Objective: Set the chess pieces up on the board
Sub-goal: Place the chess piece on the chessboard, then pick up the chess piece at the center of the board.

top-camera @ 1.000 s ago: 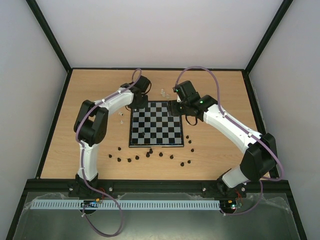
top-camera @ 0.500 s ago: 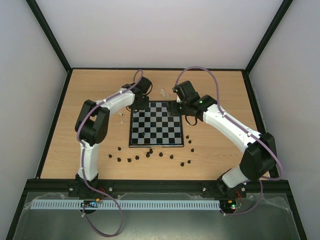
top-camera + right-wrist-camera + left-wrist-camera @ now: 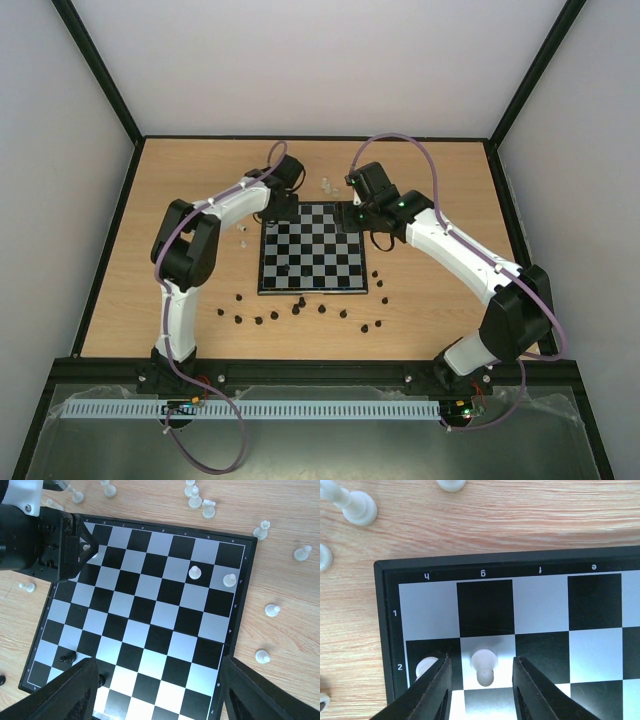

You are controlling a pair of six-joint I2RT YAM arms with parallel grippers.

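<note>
The board point(image 3: 312, 262) lies mid-table. My left gripper point(image 3: 481, 659) is open over its far left corner. A white pawn point(image 3: 484, 666) stands on a pale square between the fingers, with a gap on each side. A second white pawn point(image 3: 426, 667) stands one square over, partly hidden by a finger point(image 3: 432, 690). My right gripper point(image 3: 160, 680) is open above the board point(image 3: 165, 615) with nothing in it. Two more white pawns point(image 3: 195, 572) point(image 3: 229, 580) stand near the right edge. Two black pieces point(image 3: 67, 657) stand at the near left corner.
Several black pieces point(image 3: 300, 308) lie scattered on the table in front of the board. Loose white pieces lie beyond it point(image 3: 326, 184), to its left point(image 3: 243, 235) and beside its right edge point(image 3: 272, 610). Pale walls ring the table.
The left gripper's jaws have parted and stand clear of the white pawn on its square. The left wrist has shifted slightly. The right arm has not moved.
</note>
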